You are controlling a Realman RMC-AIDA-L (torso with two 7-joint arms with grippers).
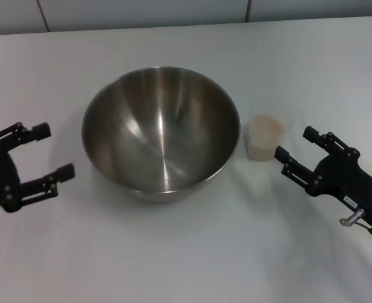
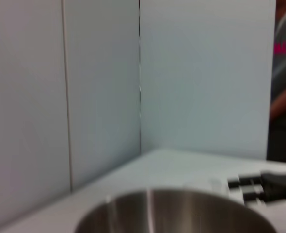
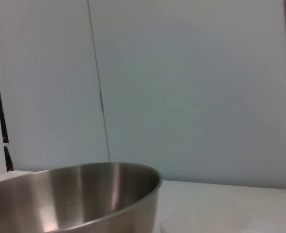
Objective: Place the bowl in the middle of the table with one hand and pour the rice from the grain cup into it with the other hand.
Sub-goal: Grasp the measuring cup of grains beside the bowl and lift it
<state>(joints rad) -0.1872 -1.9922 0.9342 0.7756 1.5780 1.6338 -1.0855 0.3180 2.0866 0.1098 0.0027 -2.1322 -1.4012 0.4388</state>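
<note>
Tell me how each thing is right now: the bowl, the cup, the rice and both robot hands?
bowl: upright on the table, empty.
grain cup: upright beside the bowl, partly filled.
rice: all in the cup, none poured.
left gripper: open, left of the bowl, holding nothing.
right gripper: open, next to the cup, not gripping it.

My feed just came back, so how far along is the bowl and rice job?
Done: the bowl stands empty mid-table. In hand: nothing yet; the right end effector is open beside the grain cup, not touching it. The left end effector is open, clear of the bowl. Left: grasping the cup and pouring its rice.
</note>
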